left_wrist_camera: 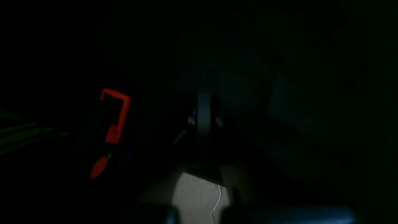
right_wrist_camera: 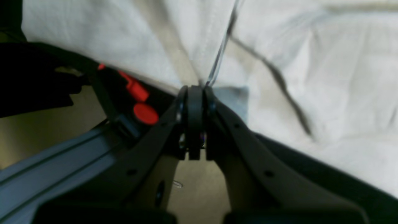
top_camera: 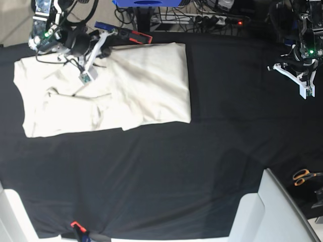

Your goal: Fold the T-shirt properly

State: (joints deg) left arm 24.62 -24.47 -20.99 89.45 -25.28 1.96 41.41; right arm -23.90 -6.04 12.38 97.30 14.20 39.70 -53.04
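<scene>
Black table cover spans nearly the whole base view, and we see the T-shirt lying on its far part toward the right arm's side, spread out with folds and wrinkles across it.

Right gripper: jaws pressed together, tips at the shirt's edge right where a crease runs in. A thin dark line in the cloth leads up from the tips (a pinched fold or just a seam, we can't tell from the blur), so whether cloth is actually clamped is unclear. In the base view that gripper sits at the shirt's far edge, close to the table's back edge.

Left gripper: wrist view is almost black, but the fingers read as closed with nothing visible between them. In the base view it hangs over bare cover, well apart from the shirt.

Edges: the shirt's near hem runs roughly straight, its side edge toward the table middle is clean and straight, and the outer side comes close to the cover's edge.

Room: wide bare cover between the shirt and the left arm, and across the whole near half. Orange-handled scissors lie off the near corner on the left arm's side, beside a pale panel.
</scene>
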